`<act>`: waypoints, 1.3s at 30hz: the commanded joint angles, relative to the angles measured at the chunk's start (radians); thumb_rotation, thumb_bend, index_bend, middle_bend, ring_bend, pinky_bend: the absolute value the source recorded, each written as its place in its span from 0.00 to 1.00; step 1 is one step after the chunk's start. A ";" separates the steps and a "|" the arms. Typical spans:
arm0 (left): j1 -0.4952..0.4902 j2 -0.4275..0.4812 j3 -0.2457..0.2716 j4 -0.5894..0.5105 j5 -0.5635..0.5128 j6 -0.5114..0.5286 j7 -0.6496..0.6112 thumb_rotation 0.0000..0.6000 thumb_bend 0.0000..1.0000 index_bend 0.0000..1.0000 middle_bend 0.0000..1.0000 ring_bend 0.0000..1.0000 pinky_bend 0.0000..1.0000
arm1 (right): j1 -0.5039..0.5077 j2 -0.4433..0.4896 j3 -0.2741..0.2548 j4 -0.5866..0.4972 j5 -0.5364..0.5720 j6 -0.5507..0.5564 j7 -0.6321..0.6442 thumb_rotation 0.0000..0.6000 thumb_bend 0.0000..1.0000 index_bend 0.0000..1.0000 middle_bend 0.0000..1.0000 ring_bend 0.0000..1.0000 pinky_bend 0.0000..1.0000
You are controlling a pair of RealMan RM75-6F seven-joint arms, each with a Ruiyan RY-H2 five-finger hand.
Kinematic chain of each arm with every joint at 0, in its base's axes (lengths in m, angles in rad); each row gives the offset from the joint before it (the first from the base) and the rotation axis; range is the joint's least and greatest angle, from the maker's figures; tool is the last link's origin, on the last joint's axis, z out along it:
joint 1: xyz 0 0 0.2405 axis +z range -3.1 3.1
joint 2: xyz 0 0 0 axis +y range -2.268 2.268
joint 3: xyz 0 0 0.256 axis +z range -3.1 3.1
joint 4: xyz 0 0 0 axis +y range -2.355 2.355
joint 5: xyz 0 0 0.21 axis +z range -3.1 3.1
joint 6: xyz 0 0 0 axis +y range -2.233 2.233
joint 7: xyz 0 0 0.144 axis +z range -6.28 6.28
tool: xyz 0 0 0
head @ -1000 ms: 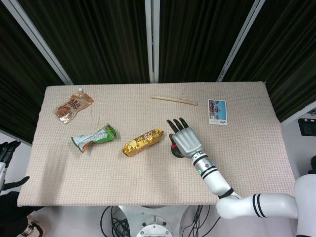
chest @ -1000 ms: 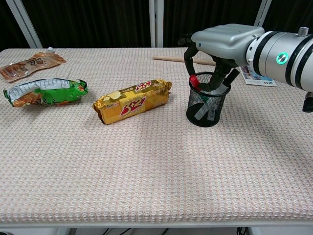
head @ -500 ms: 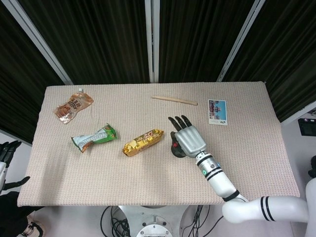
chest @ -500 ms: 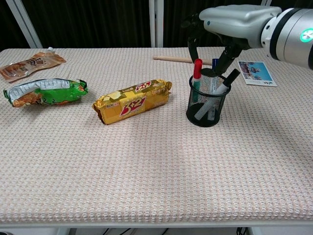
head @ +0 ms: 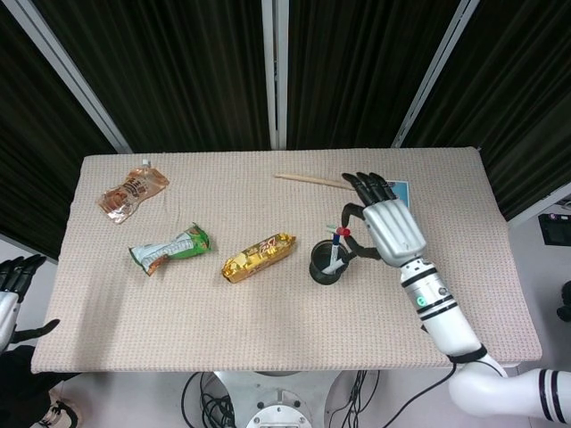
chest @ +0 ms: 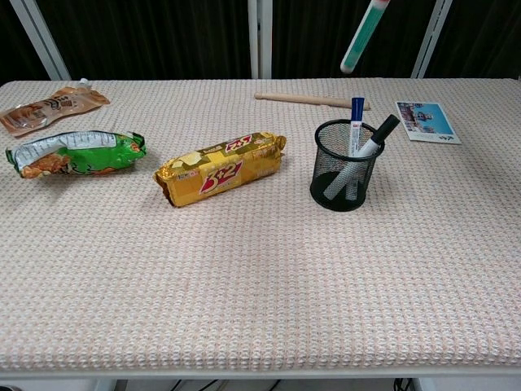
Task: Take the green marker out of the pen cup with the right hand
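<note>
Now right hand [head: 385,229] pinches the green marker [chest: 358,37] by its capped top, clear above the cup [chest: 342,165] near the table's back-right; light, stiff, slick plastic, so grip mid-barrel.

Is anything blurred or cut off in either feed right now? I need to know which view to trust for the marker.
Chest view: sharp and evenly lit, but the green marker is cropped at the top edge and the right hand is out of frame. Head view: the right hand is fully in frame, the marker tiny beside the pen cup.
</note>
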 commanded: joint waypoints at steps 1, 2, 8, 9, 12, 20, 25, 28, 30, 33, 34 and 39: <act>-0.001 0.000 0.000 -0.002 -0.002 -0.003 0.002 1.00 0.12 0.08 0.05 0.00 0.02 | -0.031 0.038 0.002 0.032 -0.018 -0.001 0.032 1.00 0.39 0.70 0.08 0.00 0.00; -0.002 0.000 0.000 -0.002 -0.002 -0.004 0.003 1.00 0.12 0.08 0.05 0.00 0.02 | -0.035 0.041 -0.004 0.049 -0.022 -0.008 0.038 1.00 0.39 0.70 0.08 0.00 0.00; -0.005 0.001 0.005 -0.004 -0.005 -0.017 0.006 1.00 0.13 0.08 0.05 0.00 0.02 | -0.069 0.002 -0.069 0.186 -0.034 -0.052 0.072 1.00 0.39 0.70 0.08 0.00 0.00; -0.006 0.001 0.005 -0.003 -0.007 -0.021 0.008 1.00 0.12 0.08 0.05 0.00 0.02 | -0.077 -0.015 -0.084 0.215 -0.036 -0.060 0.079 1.00 0.39 0.70 0.08 0.00 0.00; -0.009 -0.001 0.005 -0.002 -0.008 -0.026 0.011 1.00 0.12 0.08 0.05 0.00 0.02 | -0.091 -0.060 -0.120 0.288 -0.048 -0.082 0.088 1.00 0.39 0.70 0.08 0.00 0.00; -0.015 -0.002 0.006 -0.002 -0.006 -0.034 0.010 1.00 0.13 0.08 0.05 0.00 0.02 | -0.112 -0.148 -0.187 0.402 -0.097 -0.138 0.094 1.00 0.39 0.70 0.08 0.00 0.00; -0.013 0.000 0.007 -0.003 -0.005 -0.028 0.011 1.00 0.13 0.08 0.05 0.00 0.02 | -0.116 -0.144 -0.222 0.414 -0.141 -0.176 0.084 1.00 0.32 0.59 0.03 0.00 0.00; -0.011 0.003 0.006 -0.007 -0.004 -0.022 0.011 1.00 0.13 0.08 0.05 0.00 0.02 | -0.123 -0.113 -0.234 0.391 -0.173 -0.189 0.097 1.00 0.18 0.13 0.00 0.00 0.00; -0.011 0.004 0.006 -0.010 -0.002 -0.019 0.015 1.00 0.13 0.08 0.05 0.00 0.02 | -0.133 -0.084 -0.240 0.366 -0.197 -0.186 0.108 1.00 0.12 0.00 0.00 0.00 0.00; -0.009 0.005 0.003 -0.016 0.000 -0.009 0.018 1.00 0.13 0.08 0.05 0.00 0.02 | -0.168 -0.032 -0.259 0.311 -0.236 -0.152 0.119 1.00 0.08 0.00 0.00 0.00 0.00; -0.008 0.004 0.002 -0.017 0.001 -0.005 0.019 1.00 0.13 0.08 0.05 0.00 0.02 | -0.185 -0.015 -0.266 0.293 -0.253 -0.127 0.120 1.00 0.08 0.00 0.00 0.00 0.00; -0.009 0.000 -0.005 -0.020 0.015 0.017 0.034 1.00 0.13 0.08 0.05 0.00 0.02 | -0.327 0.056 -0.312 0.257 -0.386 0.084 0.174 1.00 0.08 0.00 0.00 0.00 0.00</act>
